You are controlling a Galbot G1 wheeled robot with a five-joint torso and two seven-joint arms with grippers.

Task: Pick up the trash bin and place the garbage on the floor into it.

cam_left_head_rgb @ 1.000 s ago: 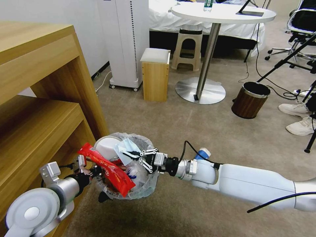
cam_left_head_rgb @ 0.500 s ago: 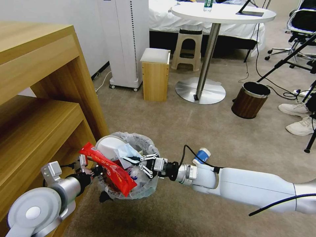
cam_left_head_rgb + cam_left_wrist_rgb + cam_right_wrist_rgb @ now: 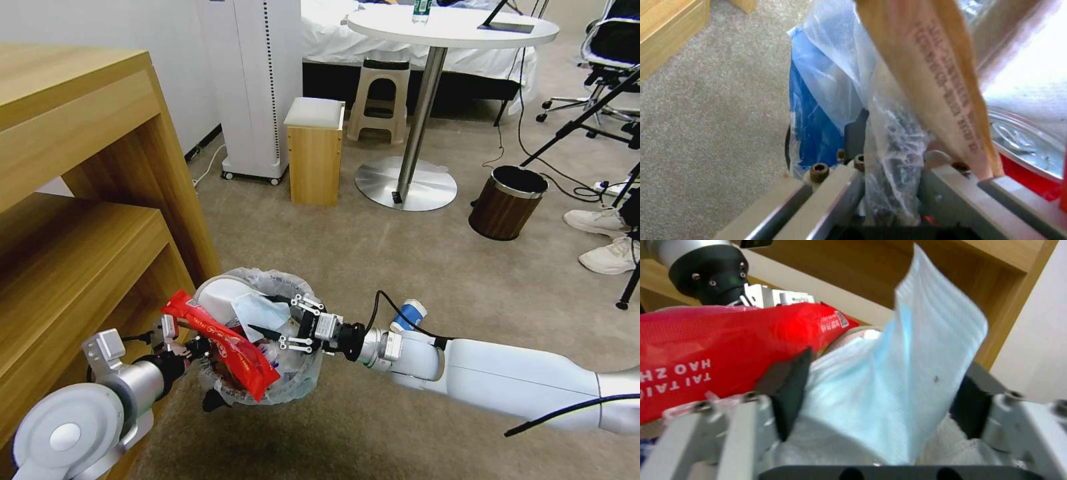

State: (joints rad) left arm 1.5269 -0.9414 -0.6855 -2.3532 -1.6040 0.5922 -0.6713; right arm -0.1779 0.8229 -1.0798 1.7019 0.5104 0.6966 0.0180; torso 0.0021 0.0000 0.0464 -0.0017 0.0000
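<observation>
The trash bin (image 3: 291, 288), lined with a crinkled clear bag, hangs just above the floor (image 3: 373, 260) beside the wooden shelf. My left gripper (image 3: 183, 345) (image 3: 889, 173) is shut on its rim and bag; the bin's blue side (image 3: 811, 133) shows beside the fingers. A red wrapper (image 3: 227, 343) (image 3: 706, 350) and a white slipper (image 3: 217, 297) stick out of the bin. My right gripper (image 3: 259, 312) (image 3: 880, 393) is over the bin's mouth, open, with a pale blue face mask (image 3: 257, 310) (image 3: 907, 366) lying loose between its fingers. A blue paper cup (image 3: 410, 312) stands on the floor behind my right arm.
A wooden shelf unit (image 3: 100, 220) is close on the left. A brown wood-grain bin (image 3: 507, 203), a round table's base (image 3: 407, 185) and a small wooden stool (image 3: 315, 153) stand farther off. Tripod legs and a person's shoes (image 3: 603, 223) are at the right.
My right gripper has opened over the bin and let go of the blue mask, which now lies among the litter. The left arm and bin have hardly moved.
</observation>
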